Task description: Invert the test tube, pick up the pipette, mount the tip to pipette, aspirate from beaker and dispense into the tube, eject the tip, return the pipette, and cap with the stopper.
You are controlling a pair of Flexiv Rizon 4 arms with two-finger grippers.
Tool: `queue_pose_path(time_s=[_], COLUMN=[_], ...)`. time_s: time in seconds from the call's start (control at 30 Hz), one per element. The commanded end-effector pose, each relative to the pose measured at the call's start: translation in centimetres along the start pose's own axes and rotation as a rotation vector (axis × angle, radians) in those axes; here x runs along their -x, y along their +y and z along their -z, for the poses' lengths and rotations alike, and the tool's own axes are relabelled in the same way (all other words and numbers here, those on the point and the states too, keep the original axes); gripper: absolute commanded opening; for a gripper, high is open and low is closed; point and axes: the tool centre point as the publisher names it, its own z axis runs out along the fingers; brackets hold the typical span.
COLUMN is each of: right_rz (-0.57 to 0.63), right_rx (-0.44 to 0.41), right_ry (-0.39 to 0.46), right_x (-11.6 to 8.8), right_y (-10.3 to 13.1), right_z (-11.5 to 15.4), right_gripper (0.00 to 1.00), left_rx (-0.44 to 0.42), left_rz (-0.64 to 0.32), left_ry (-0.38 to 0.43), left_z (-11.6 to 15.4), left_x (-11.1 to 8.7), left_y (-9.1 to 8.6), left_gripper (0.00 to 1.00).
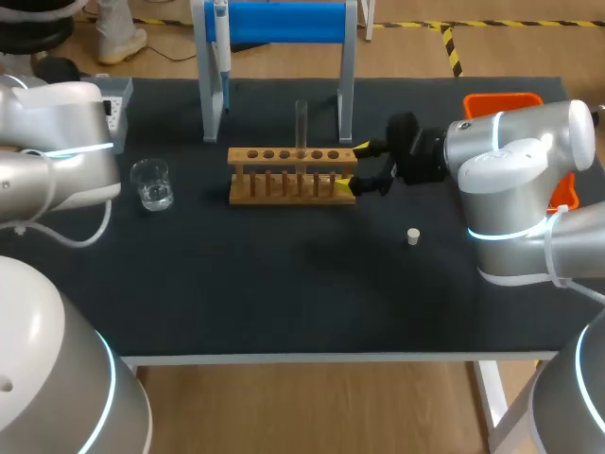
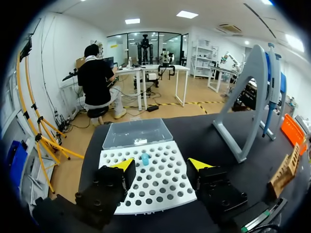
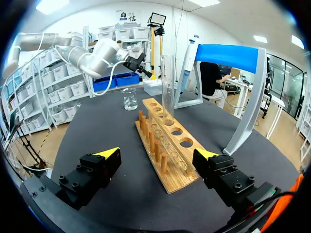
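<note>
Right gripper (image 3: 158, 154) spread wide, empty, at rack (image 3: 176, 180) end | left gripper (image 2: 162, 164) spread, empty | black table (image 1: 284, 293)

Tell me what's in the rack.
One clear tube stands upright in the rack; the other holes look empty. Its bottom end is down at the rack's base.

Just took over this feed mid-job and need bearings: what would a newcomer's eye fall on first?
The bright blue pipette stand at the table's far edge stands out first, then the wooden rack mid-table holding one upright test tube, with the right pincer open at its end. The left pincer hangs open over a white tip box holding one blue tip.
</note>
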Motion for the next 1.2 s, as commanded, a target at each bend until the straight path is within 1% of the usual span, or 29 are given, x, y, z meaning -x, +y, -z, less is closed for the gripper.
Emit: queue_pose_path(time_s=[0.03,0.13,0.2,0.27,0.33,0.37,0.47,0.5,0.57,0.63,0.77,0.83,0.97,1.0,1.03,1.07,1.2], right_rz=[0.000,0.000,0.000,0.000,0.000,0.000,0.000,0.000,0.000,0.000,0.000,0.000,0.000,0.000,0.000,0.000,0.000], right_rx=[0.000,0.000,0.000,0.000,0.000,0.000,0.000,0.000,0.000,0.000,0.000,0.000,0.000,0.000,0.000,0.000,0.000], right_ry=[0.000,0.000,0.000,0.000,0.000,0.000,0.000,0.000,0.000,0.000,0.000,0.000,0.000,0.000,0.000,0.000,0.000], right_x=[0.0,0.0,0.0,0.0,0.0,0.0,0.0,0.0,0.0,0.0,0.0,0.0,0.0,0.0,0.0,0.0,0.0], right_y=[0.0,0.0,0.0,0.0,0.0,0.0,0.0,0.0,0.0,0.0,0.0,0.0,0.0,0.0,0.0,0.0,0.0], right_z=[0.1,0.1,0.1,0.1,0.1,0.1,0.1,0.1,0.1,0.1,0.1,0.1,0.1,0.1,0.1,0.1,0.1], right_gripper=[1.00,1.00,1.00,1.00,1.00,1.00,1.00,1.00,1.00,1.00,1.00,1.00,1.00,1.00,1.00,1.00,1.00], left_rx=[-0.006,-0.003,0.000,0.002,0.004,0.006,0.009,0.009,0.010,0.011,0.013,0.014,0.016,0.016,0.017,0.018,0.019], left_rz=[0.001,0.005,0.008,0.006,0.006,0.007,0.011,0.011,0.013,0.013,0.012,0.013,0.015,0.016,0.017,0.017,0.020], left_ry=[-0.024,-0.041,-0.049,-0.055,-0.062,-0.065,-0.074,-0.076,-0.083,-0.087,-0.092,-0.094,-0.101,-0.102,-0.102,-0.103,-0.106], left_z=[-0.8,-0.9,-1.0,-1.0,-1.0,-1.0,-1.1,-1.1,-1.2,-1.2,-1.6,-1.6,-1.9,-1.9,-1.9,-2.0,-2.1], left_x=[0.0,0.2,0.4,0.5,0.5,0.5,0.6,0.6,0.7,0.7,1.0,1.0,1.2,1.2,1.2,1.2,1.2], left_y=[0.1,0.0,-0.1,-0.2,-0.2,-0.3,-0.3,-0.3,-0.3,-0.3,-0.3,-0.4,-0.3,-0.3,-0.4,-0.4,-0.4], left_gripper=[0.66,0.70,0.66,0.66,0.61,0.57,0.57,0.55,0.56,0.54,0.55,0.50,0.47,0.43,0.36,0.35,0.37])
